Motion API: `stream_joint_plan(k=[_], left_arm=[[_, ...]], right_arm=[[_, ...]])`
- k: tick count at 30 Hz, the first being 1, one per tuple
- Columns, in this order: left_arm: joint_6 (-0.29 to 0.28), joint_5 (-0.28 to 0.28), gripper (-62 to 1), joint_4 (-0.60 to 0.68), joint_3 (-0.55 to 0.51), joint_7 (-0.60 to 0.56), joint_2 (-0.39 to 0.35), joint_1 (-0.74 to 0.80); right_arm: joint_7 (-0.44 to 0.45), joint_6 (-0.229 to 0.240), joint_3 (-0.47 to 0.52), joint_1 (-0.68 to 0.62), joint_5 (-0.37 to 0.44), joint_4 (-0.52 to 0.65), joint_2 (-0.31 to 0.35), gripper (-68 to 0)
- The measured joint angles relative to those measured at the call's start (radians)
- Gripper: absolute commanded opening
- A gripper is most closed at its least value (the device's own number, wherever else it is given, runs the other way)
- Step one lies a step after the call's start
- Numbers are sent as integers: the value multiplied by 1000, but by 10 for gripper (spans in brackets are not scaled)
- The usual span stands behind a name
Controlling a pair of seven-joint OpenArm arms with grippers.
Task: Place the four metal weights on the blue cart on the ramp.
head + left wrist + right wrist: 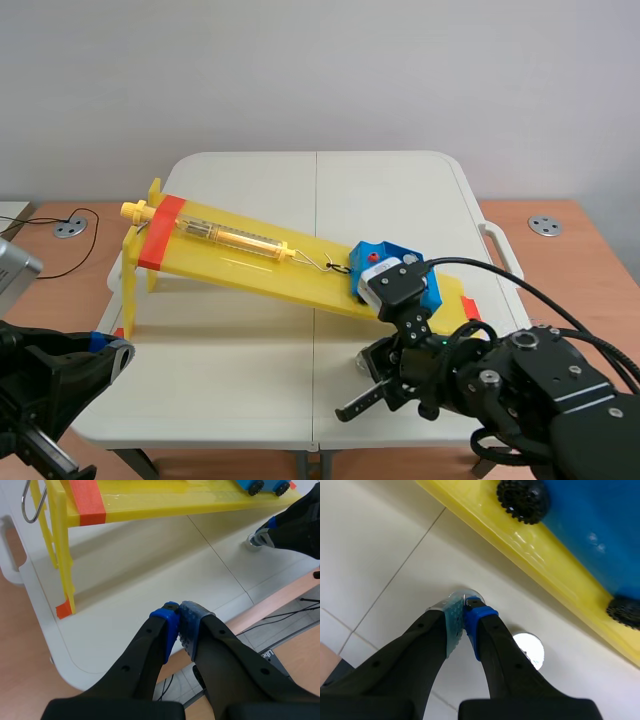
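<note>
Off the raised end of the yellow ramp (245,268), on the robot's side and over the near edge of the white desk (240,385): left gripper (177,614), fingers pressed together with nothing between the pads, well apart from every task thing. At that raised end: yellow legs underneath and a band of orange-red tape across. Along the upper half of the ramp, lying lengthwise: yellow spring scale (228,237), with its wire hook (335,266) reaching downslope to the cart. On the lower half of the ramp, just above the foot: blue cart (398,255), black toothed wheels (522,497) resting on the yellow surface. Beside the ramp's lower end, on the robot's side and down at the desk: right gripper (466,606), pads pressed together with nothing between them, right by a metal weight (456,595) standing on the desk just off the ramp's edge. Also on the desk, upright: second weight (530,649), just beside the right gripper's finger and near the ramp's edge. Neither weight on the cart.
</note>
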Motion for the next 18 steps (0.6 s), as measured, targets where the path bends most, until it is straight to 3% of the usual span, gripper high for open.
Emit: stream_joint_plan(k=[11, 18], left_arm=[[0, 0, -558, 0, 0, 0, 0, 0], [0, 0, -558, 0, 0, 0, 0, 0]], right_arm=[[-125, 1, 154, -213, 142, 410, 113, -669], [-215, 1, 297, -305, 243, 613, 125, -669]])
